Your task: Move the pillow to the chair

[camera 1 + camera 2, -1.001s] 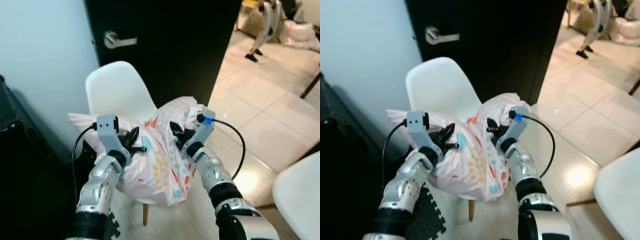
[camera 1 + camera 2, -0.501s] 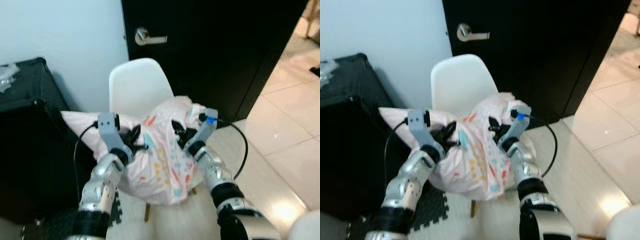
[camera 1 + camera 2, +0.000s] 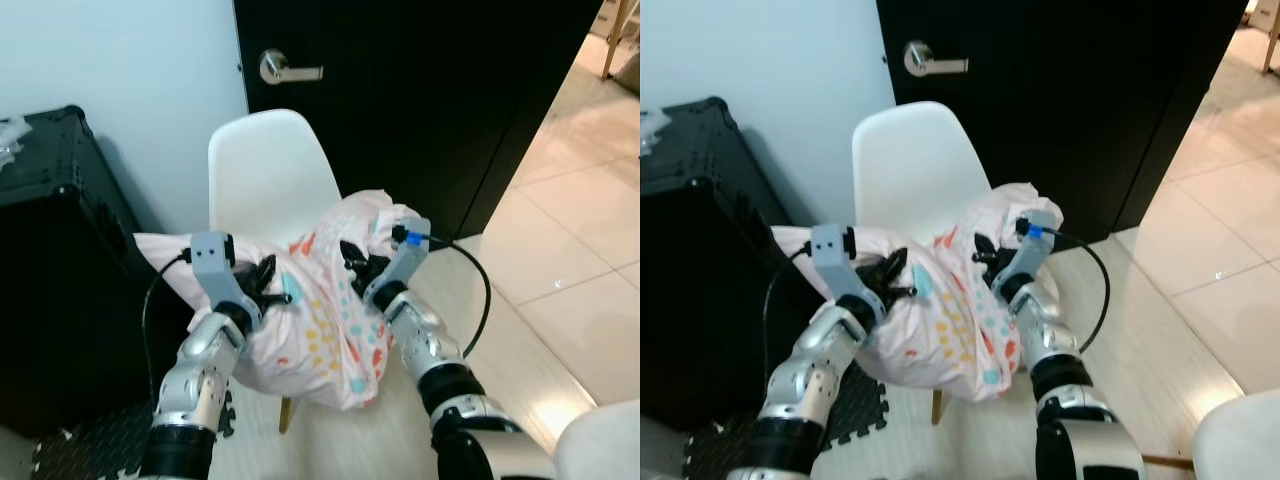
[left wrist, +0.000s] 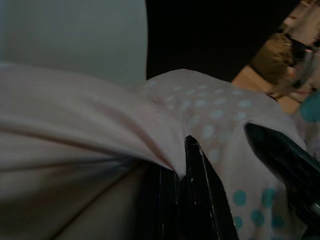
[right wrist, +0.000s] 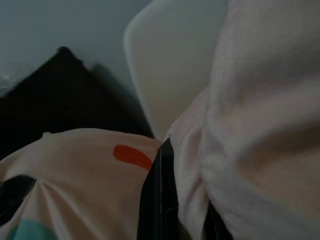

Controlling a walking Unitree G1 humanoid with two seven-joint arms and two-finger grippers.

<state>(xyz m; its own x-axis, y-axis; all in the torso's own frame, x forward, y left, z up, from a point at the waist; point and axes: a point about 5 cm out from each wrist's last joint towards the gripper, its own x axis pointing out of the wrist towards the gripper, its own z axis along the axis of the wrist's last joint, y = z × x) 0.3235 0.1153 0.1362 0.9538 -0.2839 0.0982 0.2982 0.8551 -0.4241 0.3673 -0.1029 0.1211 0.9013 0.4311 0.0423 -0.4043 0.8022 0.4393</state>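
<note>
A pale pink pillow [image 3: 320, 320] with coloured dots hangs between my two arms, just in front of and partly over the seat of a white shell chair [image 3: 265, 170]. My left gripper [image 3: 268, 285] is shut on the pillow's fabric on its left side; my right gripper [image 3: 358, 262] is shut on the fabric near its top right. In the left wrist view a black finger [image 4: 197, 200] pinches a fold of dotted cloth [image 4: 215, 120]. In the right wrist view a finger [image 5: 159, 200] presses into the pillow [image 5: 260, 100], with the chair back [image 5: 170, 65] behind.
A black case [image 3: 50, 260] stands to the chair's left against a pale wall. A black door [image 3: 420, 90] with a silver lever handle [image 3: 280, 70] is behind the chair. Tiled floor [image 3: 570, 270] opens to the right, and another white chair's edge [image 3: 600, 450] shows at bottom right.
The whole view has shifted, so the camera moved; the chair now sits a little higher and more central. Both grippers keep their hold on the pillow.
</note>
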